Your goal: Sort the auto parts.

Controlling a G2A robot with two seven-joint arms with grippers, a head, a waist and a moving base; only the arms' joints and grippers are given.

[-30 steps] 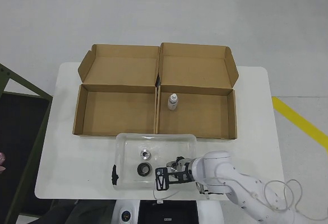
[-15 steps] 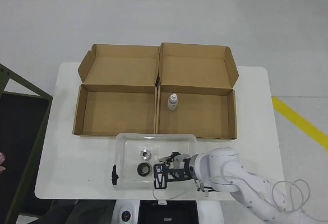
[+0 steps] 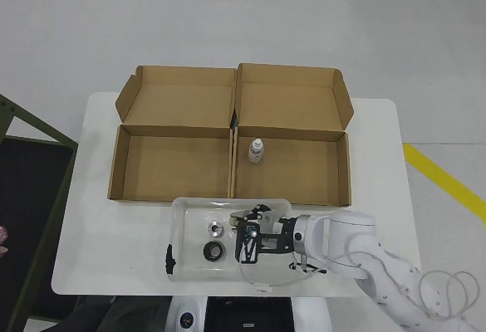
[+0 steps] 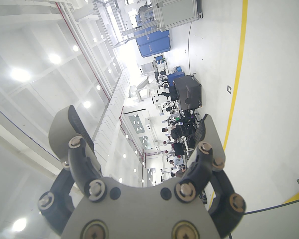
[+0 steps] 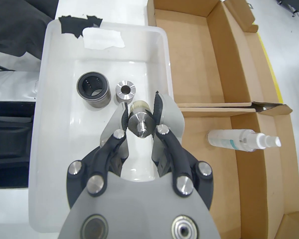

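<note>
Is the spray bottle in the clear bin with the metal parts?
No, the spray bottle stands upright in a cardboard box next to the clear bin.

On the table, the left box and the right box are sitting side by side, touching, across the upper middle of the top view. A bottle is standing in the right box, near its upper left corner. Just below the boxes, at lower centre, a tray is resting. In it a bushing is sitting just above a sleeve; just right of the bushing, the right gripper is gripping a third part.
</note>
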